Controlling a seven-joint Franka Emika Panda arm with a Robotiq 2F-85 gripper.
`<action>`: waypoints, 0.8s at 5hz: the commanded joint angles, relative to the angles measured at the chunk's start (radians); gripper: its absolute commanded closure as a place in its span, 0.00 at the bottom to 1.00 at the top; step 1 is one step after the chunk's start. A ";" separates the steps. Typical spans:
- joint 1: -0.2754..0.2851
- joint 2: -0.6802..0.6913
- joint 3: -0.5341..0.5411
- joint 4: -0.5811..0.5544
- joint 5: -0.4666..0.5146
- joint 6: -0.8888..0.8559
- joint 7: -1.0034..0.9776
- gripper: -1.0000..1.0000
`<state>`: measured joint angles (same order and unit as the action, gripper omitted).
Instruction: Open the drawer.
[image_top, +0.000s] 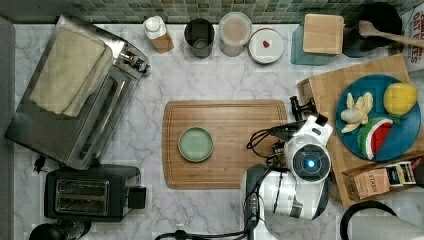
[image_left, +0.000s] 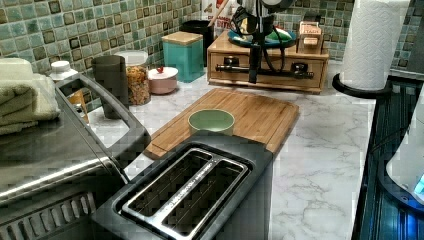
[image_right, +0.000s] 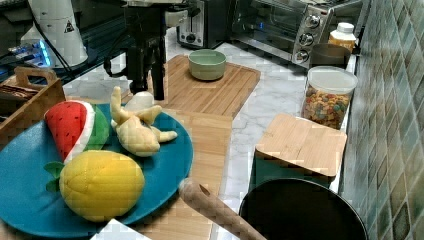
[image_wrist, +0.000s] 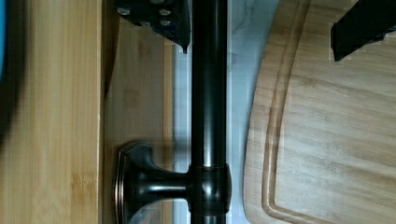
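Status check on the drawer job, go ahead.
Gripper open, fingers straddling the black bar handle. Drawer looks closed. Cutting board lies close in front.

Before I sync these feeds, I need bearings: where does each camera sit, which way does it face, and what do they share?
Top view: overhead, looking down on the counter; the arm shows.
Left view: low behind the toaster, facing the drawer; the gripper hangs at its handle.
Right view: beside the fruit plate, facing the toaster oven; gripper shows.
Wrist view: straight down on the handle, jaws straddling it.
Shared: cutting board, green bowl (except in the wrist view).
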<state>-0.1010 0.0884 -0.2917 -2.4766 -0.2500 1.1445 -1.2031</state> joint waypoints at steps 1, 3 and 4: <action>-0.045 0.079 -0.002 0.020 0.110 0.102 -0.071 0.00; -0.051 0.109 -0.003 0.056 0.141 0.019 -0.135 0.00; -0.037 0.064 0.009 0.046 0.132 -0.048 -0.165 0.00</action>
<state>-0.1426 0.2205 -0.2783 -2.4473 -0.0986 1.1680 -1.3076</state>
